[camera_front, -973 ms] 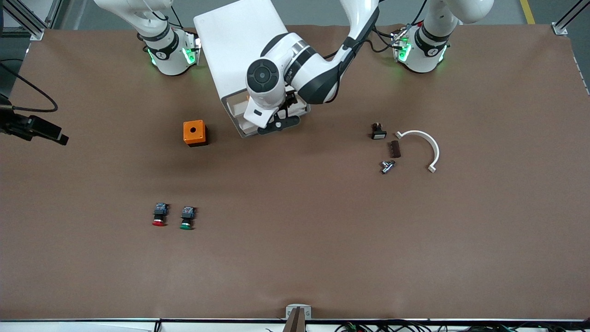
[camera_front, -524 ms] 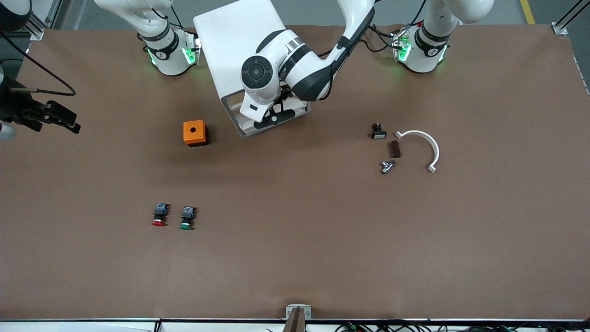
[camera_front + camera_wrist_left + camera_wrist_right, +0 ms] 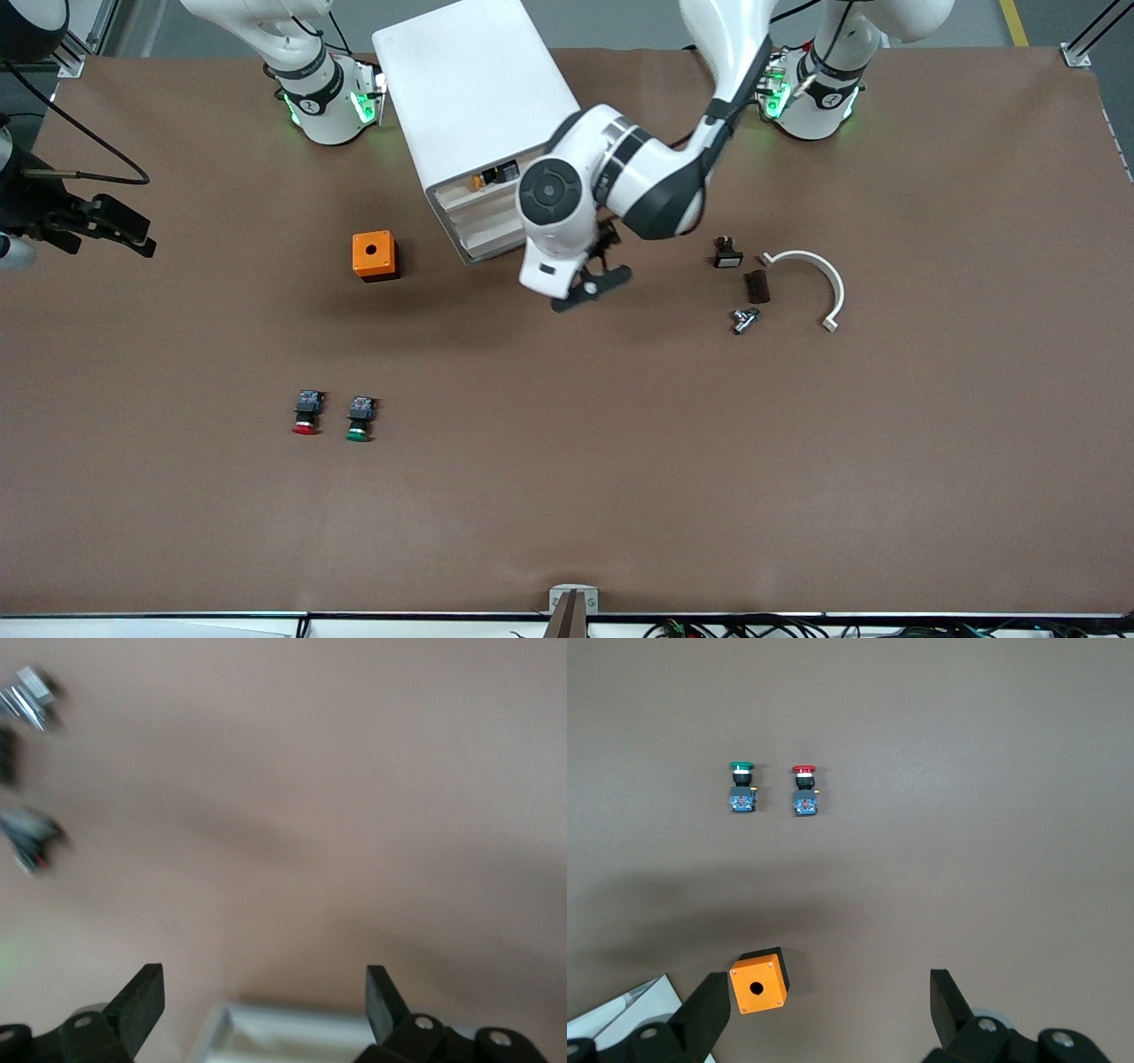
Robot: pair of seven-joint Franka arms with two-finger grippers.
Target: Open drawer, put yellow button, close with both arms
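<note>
The table (image 3: 886, 487) is as it was a second ago, but the left arm (image 3: 638, 177) has swung. Then its wrist hung over the front of the cabinet (image 3: 474, 89) and hid the drawers; now it has drawn away toward its own end of the table. The left gripper (image 3: 592, 288) now hangs over bare table just beside the cabinet's corner, jaws spread wide with nothing between them. The right gripper (image 3: 137, 235) is up over its own end of the table. It sits a little higher in the front view than a second ago and has hardly moved in the last half second; its jaws are also wide and empty. With the left arm out of the way the cabinet's front shows again. The yellow button (image 3: 479, 182) lies in the top drawer (image 3: 456, 193), at its front edge, orange cap toward the right arm's end and dark body beside it. I cannot tell whether that drawer is pushed fully home. Nothing else on the table has shifted. Counting: two arms, one cabinet with three drawers, one orange box (image 3: 374, 254) beside the cabinet, and one white curved bracket (image 3: 819, 270) toward the left arm's end. There are three buttons in all: the yellow one, plus a red button (image 3: 306, 413) and a green button (image 3: 360, 418) side by side nearer the front camera. Just beside the bracket lie three small parts: a black switch (image 3: 728, 254), a brown block (image 3: 757, 285) and a metal piece (image 3: 744, 319).
</note>
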